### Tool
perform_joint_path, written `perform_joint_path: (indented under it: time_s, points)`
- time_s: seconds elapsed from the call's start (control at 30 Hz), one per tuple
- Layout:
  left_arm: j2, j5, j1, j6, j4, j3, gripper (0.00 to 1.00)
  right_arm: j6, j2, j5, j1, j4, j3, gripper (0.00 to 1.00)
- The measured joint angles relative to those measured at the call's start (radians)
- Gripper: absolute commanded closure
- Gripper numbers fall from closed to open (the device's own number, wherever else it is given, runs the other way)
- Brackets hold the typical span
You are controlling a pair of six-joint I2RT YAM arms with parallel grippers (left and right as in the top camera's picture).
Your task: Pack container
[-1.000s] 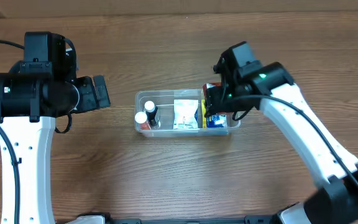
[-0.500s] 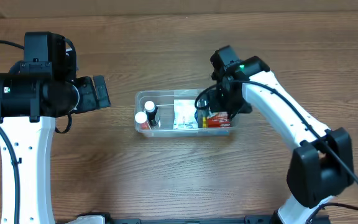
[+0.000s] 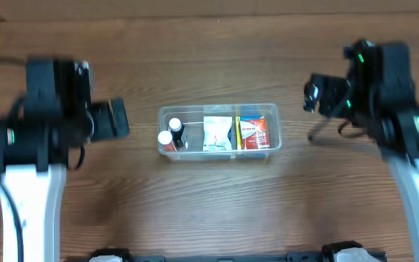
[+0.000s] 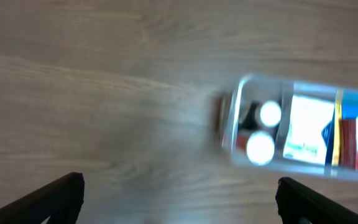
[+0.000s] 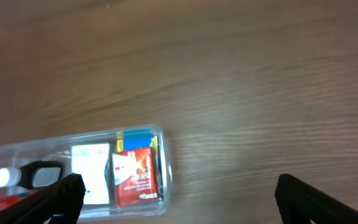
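the clear container (image 3: 195,108) sits mid-frame on the desk (image 3: 209,211), with the white-capped bottles (image 3: 169,135), white sachet (image 3: 217,133) and red box (image 3: 252,135) lined up side by side to fit. the left pincer (image 3: 118,118) and right pincer (image 3: 315,93) hang apart and empty at the frame's sides, likely because packing looks done.

The overhead camera looks straight down on the surface (image 3: 209,211) from high up, with the container (image 3: 219,131) at mid-frame. The left wrist camera, nearer and blurred, looks down from the left, the left pincer (image 4: 180,199) showing in its bottom corners. The right wrist camera looks down from the right past the right pincer (image 5: 179,199). All three views share the container.
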State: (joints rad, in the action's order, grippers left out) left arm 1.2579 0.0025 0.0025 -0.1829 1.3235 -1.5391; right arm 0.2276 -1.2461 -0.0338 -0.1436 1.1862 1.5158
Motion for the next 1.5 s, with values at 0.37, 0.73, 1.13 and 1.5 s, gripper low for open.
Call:
perform_joint_path:
  time_s: [0.37, 0.73, 1.13, 1.5]
  points:
    - [-0.748, 0.058, 0.000, 0.007, -0.140, 0.448, 0.00, 0.008, 0.692, -0.010, -0.001, -0.016, -0.555, 0.00]
    - [-0.748, 0.058, 0.000, 0.007, -0.142, 0.452, 0.00, 0.007, 0.713, -0.021, 0.000, -0.016, -0.562, 0.00]
    - [-0.748, 0.058, 0.000, 0.007, -0.142, 0.454, 0.00, -0.098, 1.231, -0.026, 0.019, -0.687, -1.165, 0.00]
    - [-0.748, 0.058, 0.000, 0.007, -0.142, 0.454, 0.00, -0.143, 1.233, -0.034, 0.019, -1.103, -1.498, 0.00]
